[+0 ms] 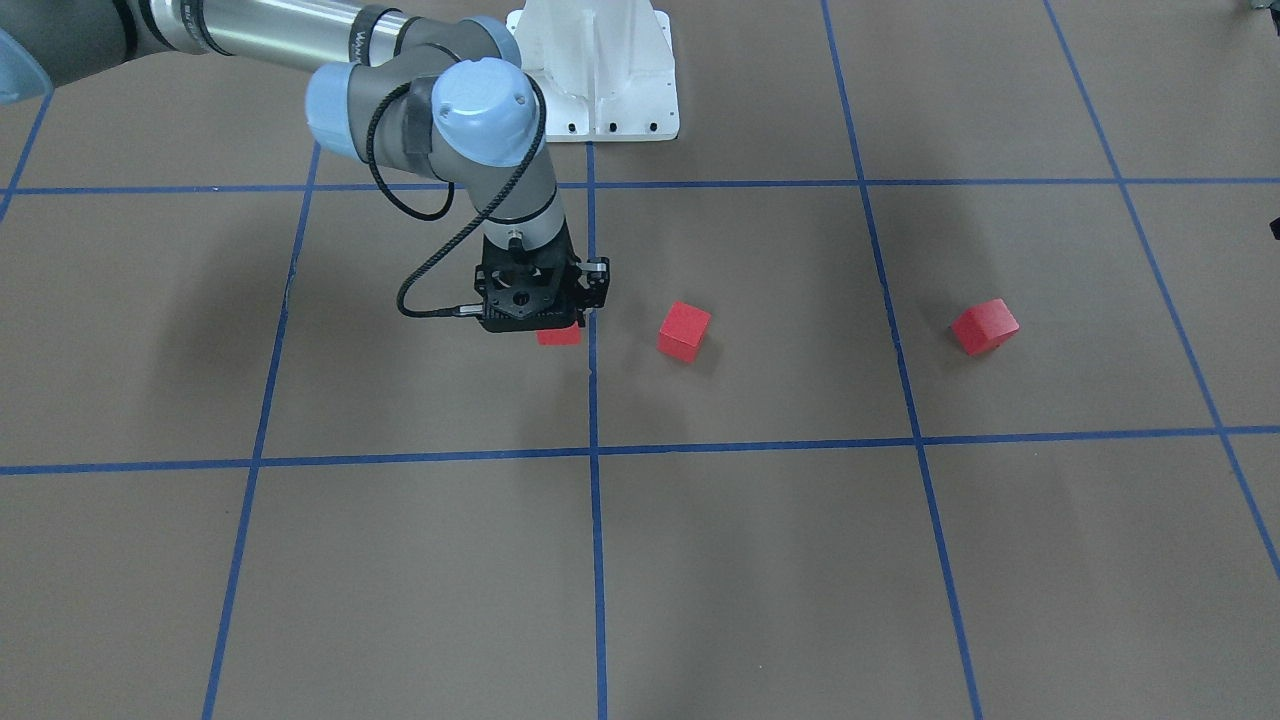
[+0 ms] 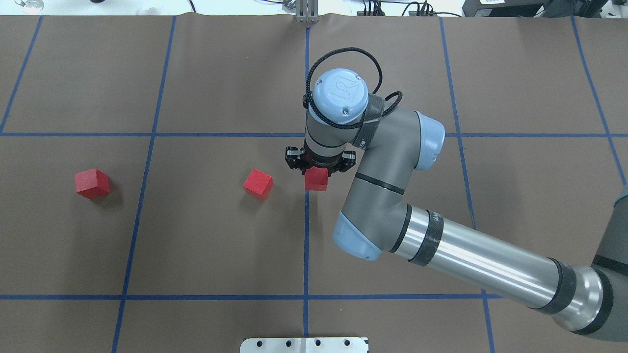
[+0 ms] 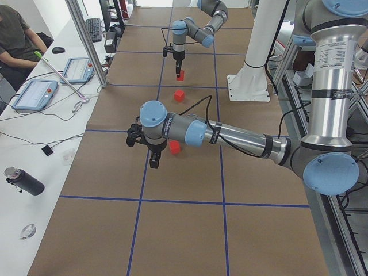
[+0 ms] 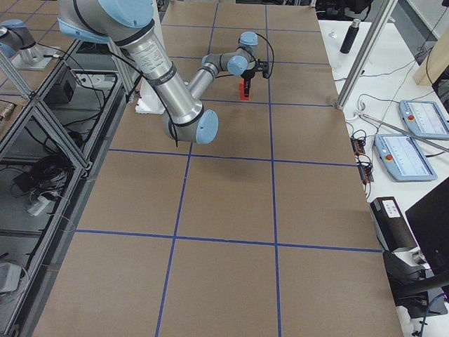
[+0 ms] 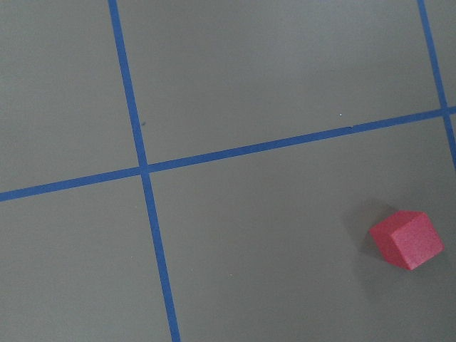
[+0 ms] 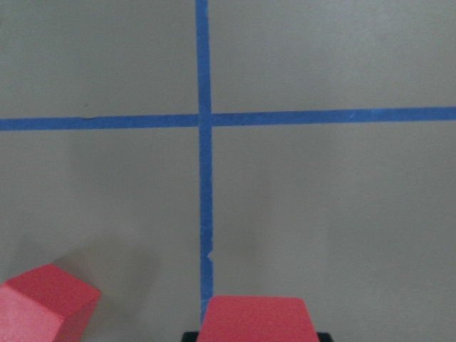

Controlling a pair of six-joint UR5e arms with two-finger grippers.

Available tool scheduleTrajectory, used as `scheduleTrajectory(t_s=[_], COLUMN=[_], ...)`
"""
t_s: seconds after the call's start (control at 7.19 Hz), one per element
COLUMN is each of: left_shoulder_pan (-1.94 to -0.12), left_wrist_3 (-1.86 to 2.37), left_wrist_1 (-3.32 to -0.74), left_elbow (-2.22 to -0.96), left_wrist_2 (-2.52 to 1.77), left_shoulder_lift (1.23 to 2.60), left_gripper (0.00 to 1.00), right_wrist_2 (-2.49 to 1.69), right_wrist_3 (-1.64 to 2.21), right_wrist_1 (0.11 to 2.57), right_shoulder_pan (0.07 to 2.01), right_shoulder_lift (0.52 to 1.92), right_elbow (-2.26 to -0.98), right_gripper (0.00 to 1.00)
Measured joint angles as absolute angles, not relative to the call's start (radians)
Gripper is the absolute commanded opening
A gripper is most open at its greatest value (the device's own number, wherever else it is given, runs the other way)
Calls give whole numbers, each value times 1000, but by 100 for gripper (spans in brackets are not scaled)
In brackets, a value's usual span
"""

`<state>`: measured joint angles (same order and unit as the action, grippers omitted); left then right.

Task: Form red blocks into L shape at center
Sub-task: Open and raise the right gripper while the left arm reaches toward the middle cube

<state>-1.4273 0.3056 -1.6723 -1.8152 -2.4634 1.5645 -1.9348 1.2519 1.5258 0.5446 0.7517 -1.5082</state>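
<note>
Red stock, three identical pieces, matte and plain-faced. Clock directions are read on the overhead view, with 12 o'clock pointing away from the robot.

Item 1, first red cube [image 2: 316, 181], a small solid block. It is clamped between the fingers of the right gripper [image 2: 317, 172], which is held vertically over the central blue tape line [image 2: 306, 245] of the brown paper-covered table [image 2: 221, 245], about the centre. Its underside is clear of the paper.

Item 2, second red cube [image 2: 257, 183]. It lies loose at 9 o'clock from item 1, near but apart, and is turned off the grid lines.

Item 3, third red cube [image 2: 92, 183]. It also lies at 9 o'clock, well apart beyond the next blue line, and is likewise askew.

Left gripper [image 3: 153, 156]: it is seen only from the table's end, hanging near item 3. Whether its fingers are apart or together cannot be told.

Handling, as judged:
- The cubes are taken to be light, rigid and not fragile.
- Fair friction is expected from the matte faces, so little squeeze should be needed.
- Hold is best taken on two opposite flat faces, at mid-height, with the fingers squared to them. A grip across corners is expected to twist the piece.
- For items 2 and 3, the wrist would have to be rotated to match their skew.
- Being light, a placed cube is easily nudged by a neighbouring finger, so the gripped faces should be the ones left free in the L.
</note>
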Motion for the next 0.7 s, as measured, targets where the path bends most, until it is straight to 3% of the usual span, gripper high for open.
scheduleTrajectory(t_s=[0.14,0.42,0.56,0.7], left_shoulder_pan=[-1361,-1218,-1130,-1041], left_wrist_3=[532,980,1202,1412], left_wrist_1=[-1746,-1792,-1794,-1794], left_elbow=[-1819,-1829,-1830,-1828], left_wrist_2=[-2459,-2421,-2375,-2327], left_shoulder_lift=[1586,1699,1773,1844], left_gripper=[100,100,100,100], right_wrist_2=[-1933,-1932,-1929,-1919], right_wrist_3=[1276,1321,1331,1334], right_wrist_1=[1504,1462,1456,1454], right_shoulder_pan=[535,522,516,507], right_shoulder_lift=[746,744,744,744], right_elbow=[-1489,-1460,-1455,-1454], right_gripper=[20,50,69,98])
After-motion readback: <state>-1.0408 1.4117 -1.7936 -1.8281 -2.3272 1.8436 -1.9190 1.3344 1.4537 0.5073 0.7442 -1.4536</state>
